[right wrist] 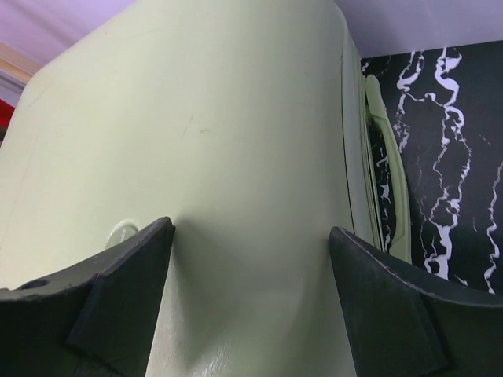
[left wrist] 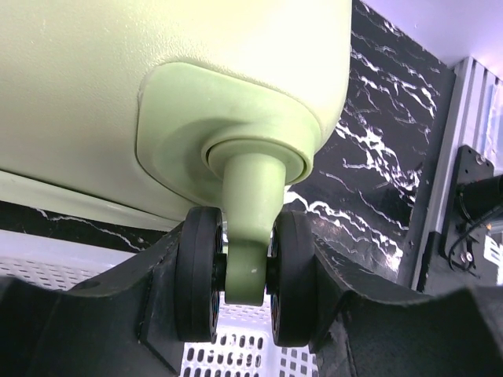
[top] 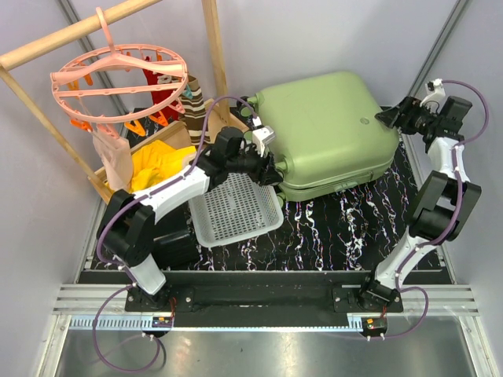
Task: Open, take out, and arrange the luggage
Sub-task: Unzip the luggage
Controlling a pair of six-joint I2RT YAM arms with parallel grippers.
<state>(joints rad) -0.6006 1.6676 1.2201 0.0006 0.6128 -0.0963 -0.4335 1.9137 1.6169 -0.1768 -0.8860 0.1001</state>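
Note:
The light-green luggage [top: 326,133] lies flat and closed on the black marbled mat, and its shell [right wrist: 236,118] fills the right wrist view. My left gripper [top: 263,162] is at its near-left corner. In the left wrist view this gripper [left wrist: 247,275] is shut on a light-green wheel post of the case, one finger against each side. My right gripper [top: 391,118] is at the case's far-right edge. There it [right wrist: 250,234] stands open, both fingertips [right wrist: 157,236] against the smooth top shell. The side handle [right wrist: 391,165] runs along the near side of the case.
A white perforated basket [top: 236,208] lies under the left arm, against the case's near-left side. A pink round clip hanger [top: 118,78] hangs from a wooden rack [top: 212,47] at the back left. Below it are yellow cloth [top: 157,165] and other clothes. Grey walls close in both sides.

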